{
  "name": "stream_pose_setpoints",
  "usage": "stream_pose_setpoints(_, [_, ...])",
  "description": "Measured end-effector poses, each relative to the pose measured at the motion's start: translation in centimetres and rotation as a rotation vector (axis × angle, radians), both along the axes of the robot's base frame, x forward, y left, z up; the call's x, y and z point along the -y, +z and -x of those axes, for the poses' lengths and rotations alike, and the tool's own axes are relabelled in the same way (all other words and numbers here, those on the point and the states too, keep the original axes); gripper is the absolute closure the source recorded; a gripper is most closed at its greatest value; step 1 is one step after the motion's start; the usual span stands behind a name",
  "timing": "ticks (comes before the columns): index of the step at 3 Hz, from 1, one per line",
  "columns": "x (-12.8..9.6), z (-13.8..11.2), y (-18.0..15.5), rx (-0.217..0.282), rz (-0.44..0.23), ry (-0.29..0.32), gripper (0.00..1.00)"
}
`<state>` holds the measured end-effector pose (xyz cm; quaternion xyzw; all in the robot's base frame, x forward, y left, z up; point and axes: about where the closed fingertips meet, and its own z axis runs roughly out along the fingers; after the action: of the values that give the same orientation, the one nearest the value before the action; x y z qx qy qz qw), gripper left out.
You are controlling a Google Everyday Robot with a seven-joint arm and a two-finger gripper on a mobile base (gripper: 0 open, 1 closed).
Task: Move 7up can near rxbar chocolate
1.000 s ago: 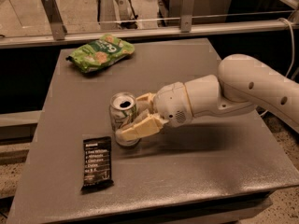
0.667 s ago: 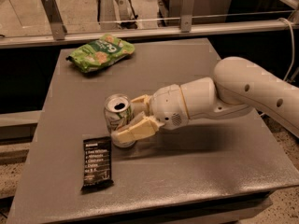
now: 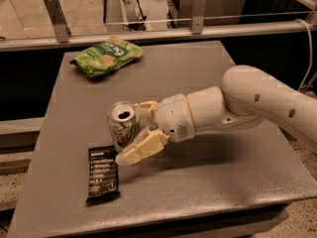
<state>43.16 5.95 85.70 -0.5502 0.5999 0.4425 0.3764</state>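
- I take the rxbar chocolate [image 3: 102,174] as my reference: a flat, black, rectangular wrapper with lines of white text, lying flat with its long side running away from me.
- The 7up can [image 3: 123,125] stands just beyond the bar's far right corner. It is a silver-white aluminium cylinder with green markings, and its round top and dark mouth opening face up.
- The can's base sits very close to the bar's far edge. I cannot tell whether the two touch, or whether the can rests on the surface.
- The gripper [image 3: 130,132] is at the can, just beyond and to the right of the bar. Its two pale, cream-coloured fingers are wide open around the can.
- One blocky finger [image 3: 141,150] angles down across the can's near side towards the bar. The other is at the far side near the rim.
- The arm [image 3: 247,100], smooth off-white rounded segments, reaches in from well to the right of the bar.
- A crinkled green snack bag [image 3: 106,56] lies far beyond the bar, well apart from it.
- Everything sits on a matte grey table [image 3: 208,172] with a flat, even top.
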Motion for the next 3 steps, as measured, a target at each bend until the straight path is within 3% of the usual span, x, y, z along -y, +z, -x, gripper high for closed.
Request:
stream_pose_setpoints(1, [0.0, 0.0, 0.0, 0.000, 0.000, 0.000, 0.00])
stream_pose_setpoints(2, [3.4, -2.1, 1.8, 0.047, 0.005, -0.045, 0.00])
stream_pose_setpoints(3, [9.4, -5.8, 4.9, 0.141, 0.011, -0.102, 0.00])
